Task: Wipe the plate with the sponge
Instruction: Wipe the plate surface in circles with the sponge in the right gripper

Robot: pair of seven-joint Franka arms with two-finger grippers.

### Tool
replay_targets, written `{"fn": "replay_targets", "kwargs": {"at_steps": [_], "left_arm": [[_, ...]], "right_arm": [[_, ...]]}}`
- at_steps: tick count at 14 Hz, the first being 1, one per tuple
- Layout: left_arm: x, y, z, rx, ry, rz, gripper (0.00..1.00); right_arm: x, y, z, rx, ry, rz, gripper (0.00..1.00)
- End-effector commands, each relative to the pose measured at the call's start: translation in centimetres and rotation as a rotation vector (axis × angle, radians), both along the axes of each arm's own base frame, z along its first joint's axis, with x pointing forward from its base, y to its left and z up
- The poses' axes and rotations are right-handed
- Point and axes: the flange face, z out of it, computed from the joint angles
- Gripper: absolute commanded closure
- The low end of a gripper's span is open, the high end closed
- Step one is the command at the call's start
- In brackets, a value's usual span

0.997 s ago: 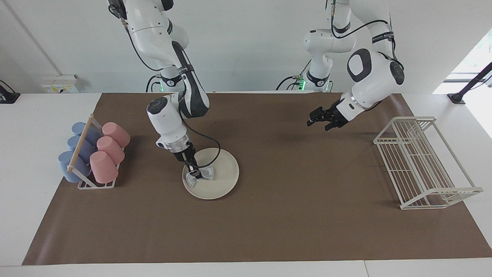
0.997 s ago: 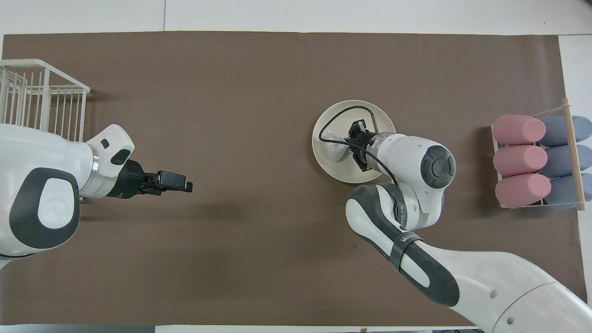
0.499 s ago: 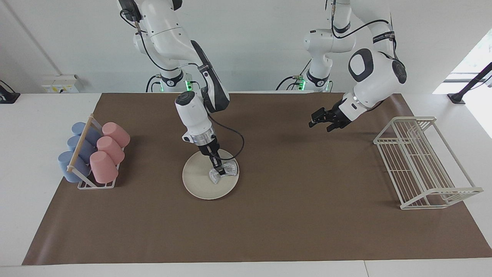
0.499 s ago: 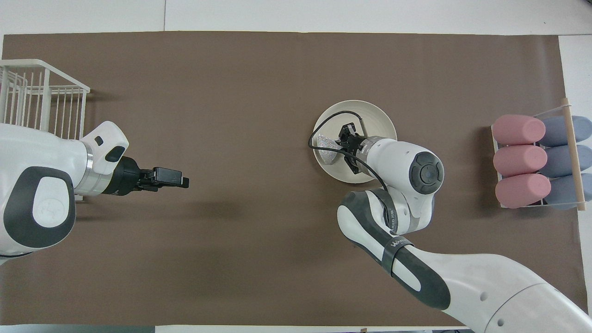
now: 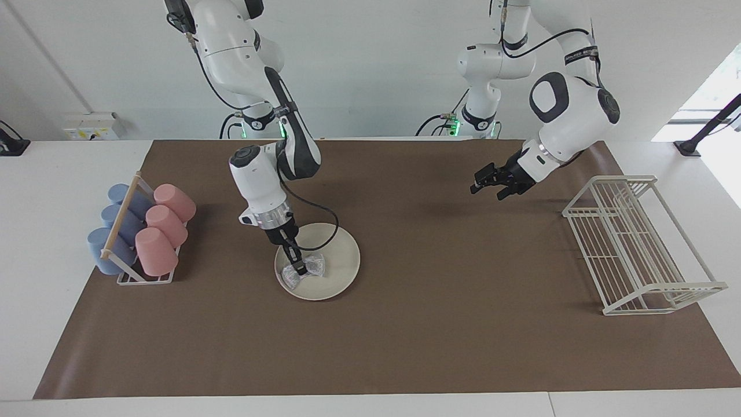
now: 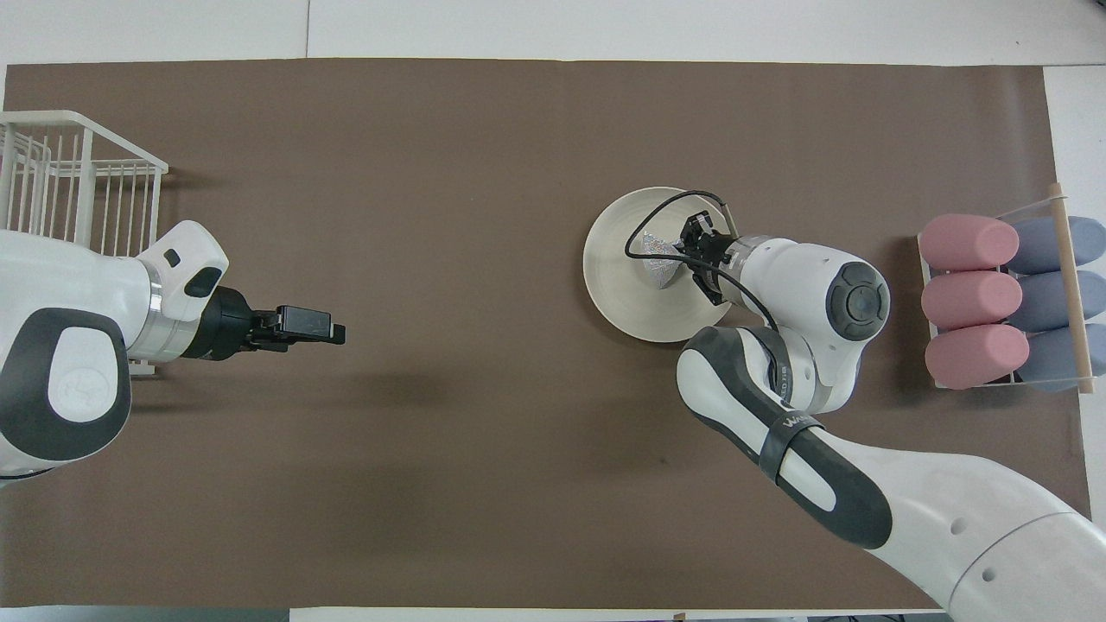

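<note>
Silvery sponge (image 5: 302, 269), pinched in the right gripper's (image 5: 299, 269) fingers, pressed on the plate (image 5: 338, 263) mid-desk, so wiping looked underway, unfinished; the left gripper (image 5: 491, 184) waited, fingers spread, above bare mat.

My surface (image 5: 370, 408) is white, with a brown mat (image 5: 440, 324) spread over most of it. On the mat lie the plate (image 5: 338, 269), a cup rack (image 5: 142, 278) at my right arm's end, and a white wire rack (image 5: 637, 243) at my left arm's end.
</note>
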Motion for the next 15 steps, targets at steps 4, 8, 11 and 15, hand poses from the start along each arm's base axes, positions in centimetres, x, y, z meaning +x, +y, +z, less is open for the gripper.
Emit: {"fn": "replay_targets", "kwargs": {"at_steps": [4, 8, 11, 15], "left_arm": [[0.5, 0.5, 0.2, 0.023, -0.012, 0.017, 0.0], [0.6, 0.5, 0.3, 0.024, -0.023, 0.021, 0.0], [0.6, 0.5, 0.3, 0.024, -0.025, 0.019, 0.0], [0.6, 0.5, 0.3, 0.024, -0.024, 0.021, 0.0]], "right_arm": [[-3.7, 6.0, -4.6, 0.033, 0.14, -0.038, 1.0], [-4.7, 7.9, -4.6, 0.049, 0.161, -0.065, 1.0], [-4.3, 7.9, -2.6, 0.053, 0.153, -0.059, 1.0], [-3.2, 6.3, 6.9, 0.044, 0.251, -0.023, 1.0]]}}
